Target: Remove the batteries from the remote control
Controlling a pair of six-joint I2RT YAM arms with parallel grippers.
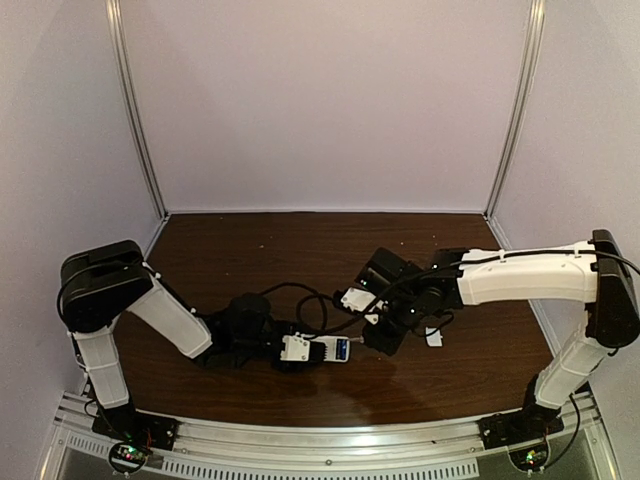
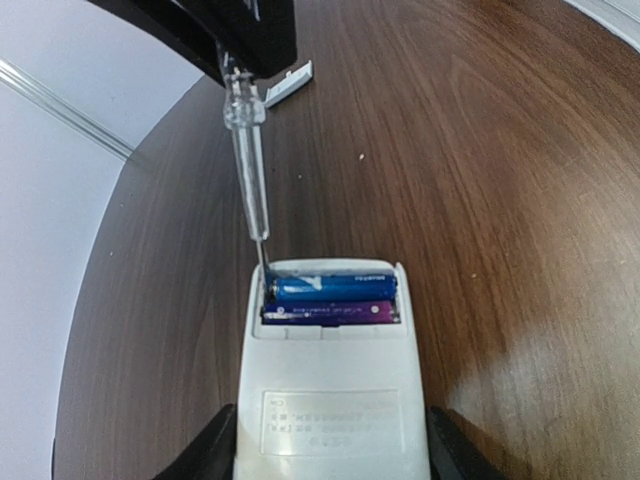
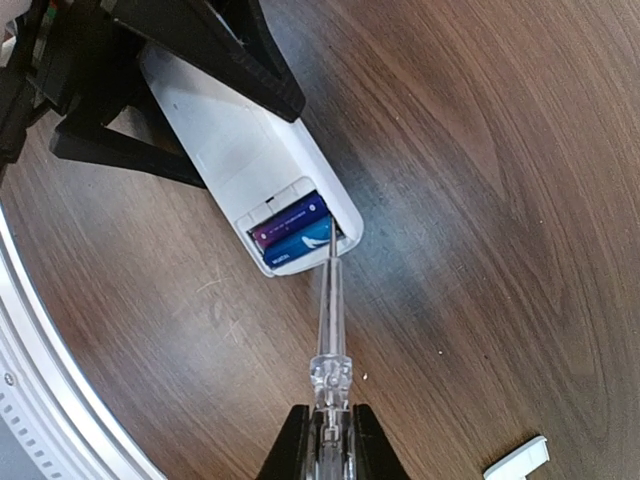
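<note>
The white remote control [image 2: 330, 410] lies back side up on the brown table with its battery bay open. Two batteries sit in the bay, a blue one [image 2: 330, 289] and a dark purple one [image 2: 330, 313]. My left gripper [image 2: 330, 458] is shut on the remote's sides. My right gripper [image 3: 330, 440] is shut on a clear-handled screwdriver [image 3: 330, 320]. The screwdriver's metal tip is in the bay at the end of the blue battery [image 3: 300, 243]. In the top view the remote [image 1: 328, 350] lies between the left gripper [image 1: 300, 350] and the right gripper [image 1: 380, 330].
The small white cover piece [image 3: 517, 458] lies on the table behind the right gripper; it also shows in the top view [image 1: 433, 337] and the left wrist view [image 2: 290, 84]. Cables loop above the remote [image 1: 315, 305]. White walls enclose the table.
</note>
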